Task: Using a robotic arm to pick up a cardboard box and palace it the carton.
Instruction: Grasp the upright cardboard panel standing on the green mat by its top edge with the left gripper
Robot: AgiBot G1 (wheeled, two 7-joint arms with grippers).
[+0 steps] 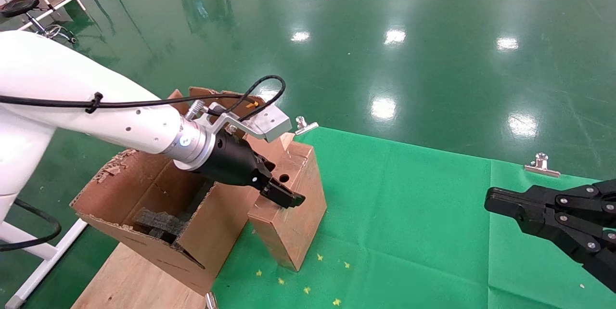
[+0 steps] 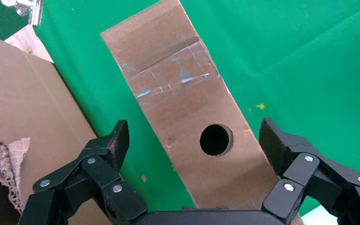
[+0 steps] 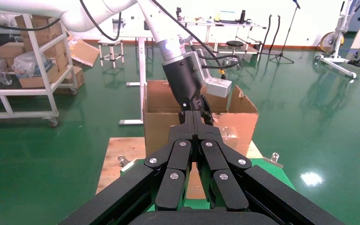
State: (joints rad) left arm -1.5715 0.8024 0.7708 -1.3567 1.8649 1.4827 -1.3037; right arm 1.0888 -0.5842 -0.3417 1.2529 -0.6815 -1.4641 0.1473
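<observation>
The small brown cardboard box [image 1: 293, 217] stands on its narrow side on the green cloth, its round hole facing up. In the left wrist view the box [image 2: 178, 89] runs between the jaws. My left gripper [image 1: 284, 196], on the white robotic arm [image 1: 110, 121], is open and sits over the box's top face, one finger [image 2: 115, 140] on each side, with a gap to the box on that side. The large carton [image 1: 144, 188] with torn flaps and dark foam inside stands just left of the box. My right gripper [image 1: 491, 200] is shut and empty at the far right.
The green cloth [image 1: 409, 212] covers the table, held by metal clips [image 1: 541, 163] at its far edge. Bare wooden board [image 1: 130, 275] lies under the carton. Small yellow marks [image 1: 308, 289] dot the cloth in front of the box.
</observation>
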